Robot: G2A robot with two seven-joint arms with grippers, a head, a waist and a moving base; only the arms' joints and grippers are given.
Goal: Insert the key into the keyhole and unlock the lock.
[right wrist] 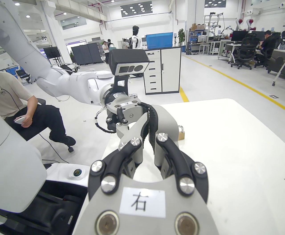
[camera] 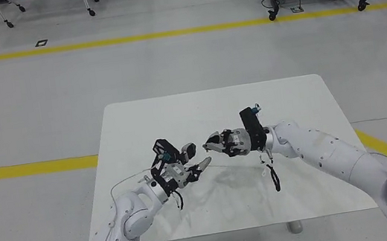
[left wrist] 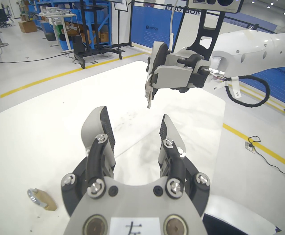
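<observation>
Brass padlock [left wrist: 43, 199] looks dense and slick, but take the key first — left fingers [left wrist: 108, 129] wide, right fingers [left wrist: 171, 75] pinching thin silver key [left wrist: 148, 98].

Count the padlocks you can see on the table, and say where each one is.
1. The brass padlock rests on the white table, beside the open left gripper but not touching it. Another could be hidden behind the robot's arms.

White rectangular table with rounded corners and a smooth top [camera: 281, 100]. Bearing directly on its surface a small brass padlock with a silver shackle [left wrist: 42, 199]. Faintly marked elsewhere with grey scuff marks [left wrist: 127, 118].
</observation>
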